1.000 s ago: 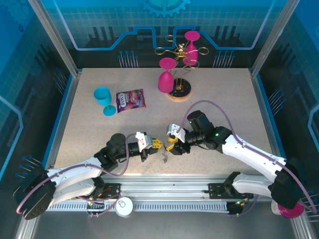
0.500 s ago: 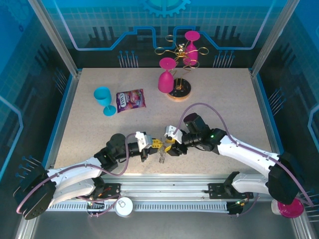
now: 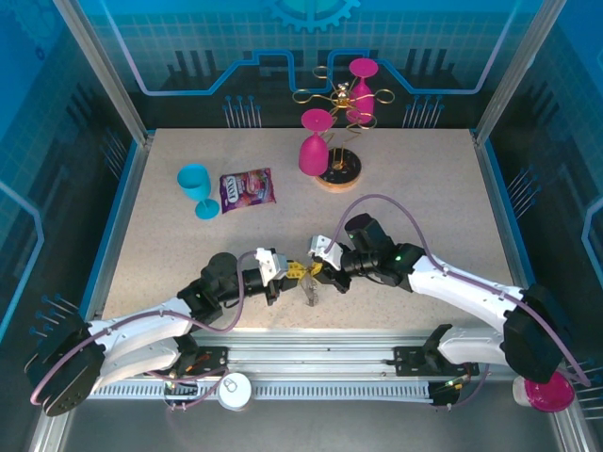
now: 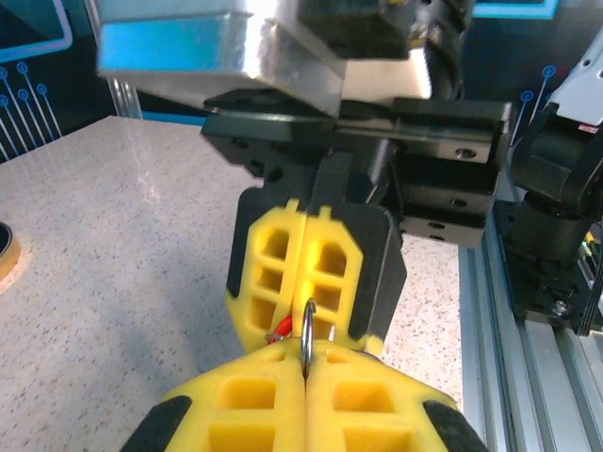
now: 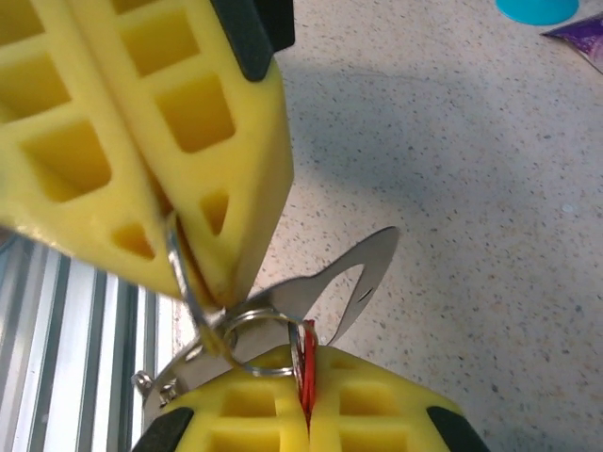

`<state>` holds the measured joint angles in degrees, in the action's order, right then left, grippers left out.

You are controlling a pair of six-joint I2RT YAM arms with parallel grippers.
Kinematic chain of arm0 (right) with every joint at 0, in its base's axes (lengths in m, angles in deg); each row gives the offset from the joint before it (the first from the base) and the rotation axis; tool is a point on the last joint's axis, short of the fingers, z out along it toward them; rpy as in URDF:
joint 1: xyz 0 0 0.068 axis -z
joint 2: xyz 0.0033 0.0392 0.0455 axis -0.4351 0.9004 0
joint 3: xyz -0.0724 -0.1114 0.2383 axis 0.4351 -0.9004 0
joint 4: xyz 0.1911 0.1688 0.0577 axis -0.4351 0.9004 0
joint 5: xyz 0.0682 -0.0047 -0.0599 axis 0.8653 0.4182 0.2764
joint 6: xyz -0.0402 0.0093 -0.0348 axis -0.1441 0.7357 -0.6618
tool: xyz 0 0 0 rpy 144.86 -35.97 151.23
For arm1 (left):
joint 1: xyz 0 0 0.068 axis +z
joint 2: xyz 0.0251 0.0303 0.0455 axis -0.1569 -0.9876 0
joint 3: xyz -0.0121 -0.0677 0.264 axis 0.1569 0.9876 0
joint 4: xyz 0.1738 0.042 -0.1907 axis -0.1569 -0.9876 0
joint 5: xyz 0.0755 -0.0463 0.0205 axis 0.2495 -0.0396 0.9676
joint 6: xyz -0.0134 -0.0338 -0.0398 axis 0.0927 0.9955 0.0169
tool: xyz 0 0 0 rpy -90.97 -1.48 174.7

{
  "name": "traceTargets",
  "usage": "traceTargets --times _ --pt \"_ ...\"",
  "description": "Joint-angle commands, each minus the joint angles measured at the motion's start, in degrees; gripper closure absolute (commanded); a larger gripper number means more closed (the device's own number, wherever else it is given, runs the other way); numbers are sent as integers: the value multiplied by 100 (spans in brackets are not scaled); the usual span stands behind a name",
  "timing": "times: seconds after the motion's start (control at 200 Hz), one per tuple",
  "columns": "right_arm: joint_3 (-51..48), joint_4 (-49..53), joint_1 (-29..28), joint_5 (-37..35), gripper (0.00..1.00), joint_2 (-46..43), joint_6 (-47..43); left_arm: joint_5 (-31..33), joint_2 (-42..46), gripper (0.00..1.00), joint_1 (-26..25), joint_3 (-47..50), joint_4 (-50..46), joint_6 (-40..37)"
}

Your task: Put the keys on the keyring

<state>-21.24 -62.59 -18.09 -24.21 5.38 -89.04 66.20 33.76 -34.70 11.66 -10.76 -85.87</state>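
**Both grippers pinching tip to tip over the near table edge**

The left gripper [image 4: 306, 356] is clamping its yellow pads fully together on a thin wire ring [image 4: 307, 330], which is standing edge-on between them. The right gripper [image 5: 303, 388] is likewise pressing its pads closed, and it is gripping a tiny key with a red plastic head [image 5: 305, 344]. The head is sitting edge-on in the seam, with its long axis running from 12 to 6 o'clock in the right wrist view. I cannot tell where the blade is pointing.

Just beyond the right gripper's tips, the flat grey metal oval keyring [image 5: 356, 268] is hanging free. Its long axis is running from 8 to 2 o'clock, with its open hooked end pointing toward 2 o'clock. A small wire ring [image 5: 247, 325] is crossing the keyring at the lower end, beside the key.

From above, the two grippers are meeting nose to nose at 6 o'clock on the speckled table [image 3: 424, 188], and the keyring [image 3: 312, 294] is dangling below them toward 6 o'clock.

Farther out, a blue plastic goblet [image 3: 196, 188] is standing and a purple snack pouch [image 3: 247, 190] is lying at 10 o'clock. At 12 o'clock, a pink goblet [image 3: 316, 143] is standing beside a gold wire rack [image 3: 325, 94].
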Motion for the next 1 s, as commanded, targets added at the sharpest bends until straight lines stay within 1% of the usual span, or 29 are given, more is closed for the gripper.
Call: traceTargets --times 0.0,0.125,0.255,0.305,0.405,0.47,0.51,0.525,0.575,0.64,0.755,0.84,0.911,0.996 --pt "287 593 -51 -537 99 -229 -177 124 178 100 -24 -58 -264 -114" --pt "685 1202 -48 -741 100 -230 -294 142 198 100 -24 -153 -623 -271" --pt "990 1369 -55 -654 100 -298 -328 219 190 100 -23 -234 -884 -313" --pt "1037 1394 -59 -679 100 -319 -333 246 208 92 -23 -253 -956 -328" --pt "1164 1523 -69 -798 100 -273 -365 302 295 72 -23 -226 -982 -311" --pt "1318 1613 -107 -870 100 -210 -417 442 427 64 -26 -178 -963 -242" --pt "1408 1660 -132 -906 100 -143 -455 642 562 59 -23 -141 -955 -168" --pt "1450 1679 -151 -908 100 -116 -483 764 623 56 -24 -124 -957 -134" --pt "1615 1750 -194 -908 100 -3 -580 1295 906 41 -28 -24 -933 24" --pt "1853 1813 -266 -917 100 190 -698 2114 1391 32 -22 135 -919 185" --pt "2285 1593 -437 -854 100 636 -702 4058 2386 27 -31 198 -1400 508" --pt "2511 1161 -518 -433 100 1026 -515 5315 3041 25 -17 131 -2050 665" --pt "2626 682 -584 -71 100 1353 -235 6005 3444 24 -15 126 -2394 730" --pt "2735 209 -630 86 100 1786 19 6328 3728 23 -10 160 -2519 674"
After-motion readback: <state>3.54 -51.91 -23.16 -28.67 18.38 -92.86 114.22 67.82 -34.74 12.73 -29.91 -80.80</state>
